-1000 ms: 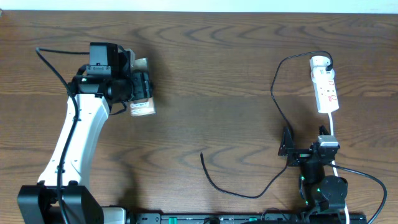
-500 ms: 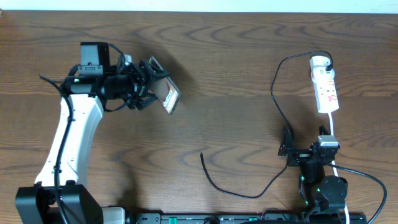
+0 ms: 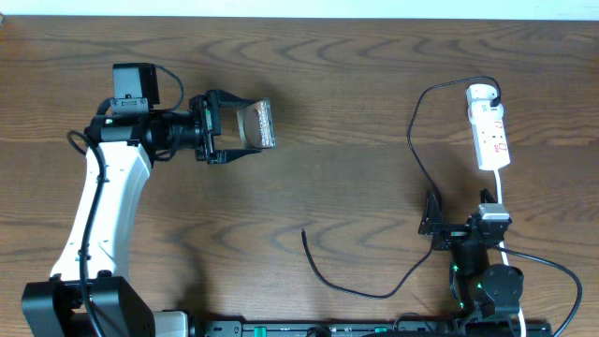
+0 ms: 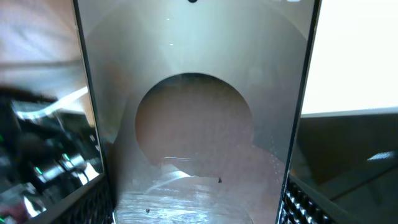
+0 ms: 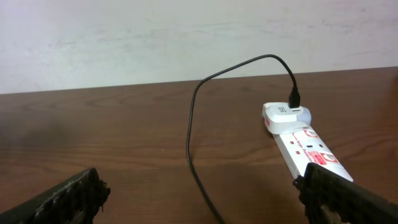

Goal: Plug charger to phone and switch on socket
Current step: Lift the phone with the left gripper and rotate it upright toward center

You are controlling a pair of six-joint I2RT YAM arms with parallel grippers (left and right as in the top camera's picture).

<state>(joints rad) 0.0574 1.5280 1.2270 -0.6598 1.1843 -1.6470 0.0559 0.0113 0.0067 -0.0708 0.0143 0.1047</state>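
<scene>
Left end effector [image 3: 245,126] grasps glossy phone [image 3: 258,124], right end effector [image 3: 432,225] released: lay it flat by thin black cable [image 5: 189,142].

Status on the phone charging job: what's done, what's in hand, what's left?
Done: the charger is plugged into the socket. In hand: the left gripper holds the phone by its edges. Left: the charger's free tip lies on the table, not in the phone; the right gripper is open and empty, away from the socket. Switch state: cannot tell.
</scene>
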